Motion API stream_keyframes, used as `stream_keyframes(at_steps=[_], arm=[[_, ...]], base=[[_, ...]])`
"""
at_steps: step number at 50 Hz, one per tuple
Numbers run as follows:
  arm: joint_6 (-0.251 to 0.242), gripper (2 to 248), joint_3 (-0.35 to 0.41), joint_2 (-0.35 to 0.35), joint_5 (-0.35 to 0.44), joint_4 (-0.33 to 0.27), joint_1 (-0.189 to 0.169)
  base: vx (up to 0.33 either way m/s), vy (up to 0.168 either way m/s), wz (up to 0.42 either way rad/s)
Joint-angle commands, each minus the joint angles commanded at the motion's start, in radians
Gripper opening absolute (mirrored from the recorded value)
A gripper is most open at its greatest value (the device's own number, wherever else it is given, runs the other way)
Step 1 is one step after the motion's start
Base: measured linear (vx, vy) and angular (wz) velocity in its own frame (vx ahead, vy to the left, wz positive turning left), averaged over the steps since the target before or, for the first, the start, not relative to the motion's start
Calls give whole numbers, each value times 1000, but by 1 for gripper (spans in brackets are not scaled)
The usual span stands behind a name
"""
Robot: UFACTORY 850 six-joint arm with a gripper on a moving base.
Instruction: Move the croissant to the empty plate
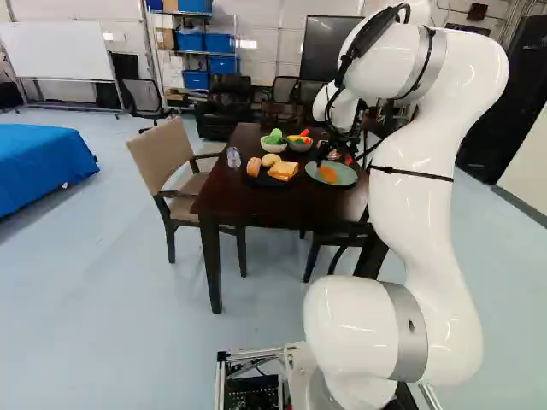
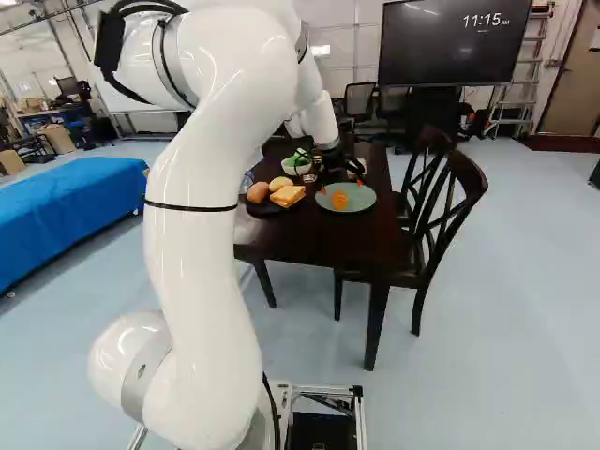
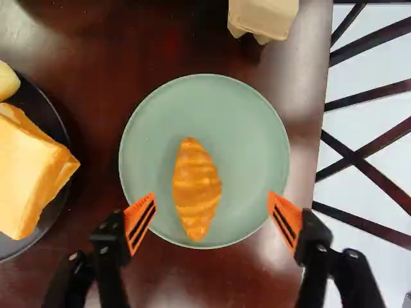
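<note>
see croissant (image 3: pixel 196 189) on green plate (image 3: pixel 253 138), right of middle in the left base view. probably weighs little, feels firm, slightly slick; best pinch across plump middle, with gripper (image 3: pixel 212 215) spread wide, empty.

- Left base view: from behind the arm (image 1: pixel 419 205), on its left, facing ahead and slightly down at the table (image 1: pixel 273 205), well back.
- Right base view: same facing, from the arm's right; both share the tabletop.
- Wrist view: close above the green plate (image 3: pixel 250 128), facing nearly straight down; its far rim seems partly hidden in the left base view.
</note>
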Motion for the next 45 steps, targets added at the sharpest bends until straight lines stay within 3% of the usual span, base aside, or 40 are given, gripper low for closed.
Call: stream_keyframes(at_steps=[2, 3, 16, 45], arm=[[0, 227, 0, 0, 0, 0, 0], [0, 247, 0, 0, 0, 0, 0], [0, 247, 17, 26, 0, 0, -2], [0, 247, 164, 200, 0, 0, -42]], base=[[0, 0, 0], [0, 0, 0], [0, 0, 0], [0, 0, 0]])
